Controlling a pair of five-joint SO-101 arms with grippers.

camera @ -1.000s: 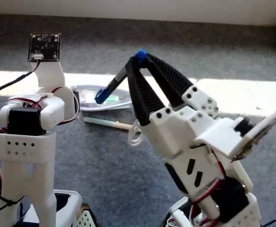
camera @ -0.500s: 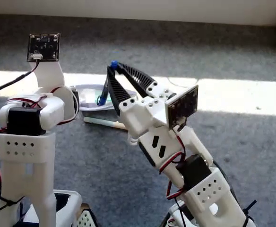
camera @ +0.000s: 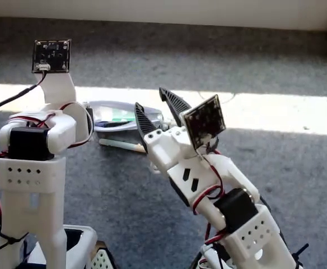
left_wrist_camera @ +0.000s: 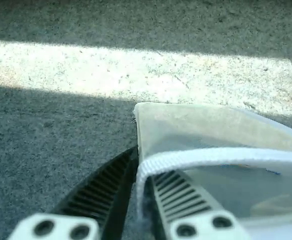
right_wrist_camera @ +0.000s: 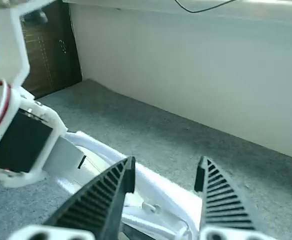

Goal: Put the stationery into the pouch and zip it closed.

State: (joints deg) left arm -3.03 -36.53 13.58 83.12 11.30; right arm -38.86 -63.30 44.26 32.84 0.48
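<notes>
- The right arm (camera: 219, 190) rises from the 5 o'clock edge of the high view and leans toward 11 o'clock, over the grey carpet (camera: 124, 196).
- The left arm (camera: 34, 162) stands upright at 8 o'clock, with its wrist camera board at the top.
- A pale stick (camera: 124, 145) lies flat on the carpet at about 8 o'clock from the right arm's fingers. It is just on the near side of the pouch.
- The right gripper (camera: 151, 100) is spread wide and holds nothing. Its black fingers point toward 11 o'clock above the pouch's right end.
- The left gripper (left_wrist_camera: 136, 152) is nipped narrow on the white band along the pouch's edge, near a corner.
- The clear pouch (camera: 118, 115) lies on the carpet at about 9 o'clock from the right gripper. Its left end is at the left arm. Something dark and something green show through it.
- Farther off, a sunlit strip (camera: 275, 112) crosses the carpet from 9 to 3 o'clock.
- A pale wall (right_wrist_camera: 211, 75) stands beyond it at 12 o'clock.
</notes>
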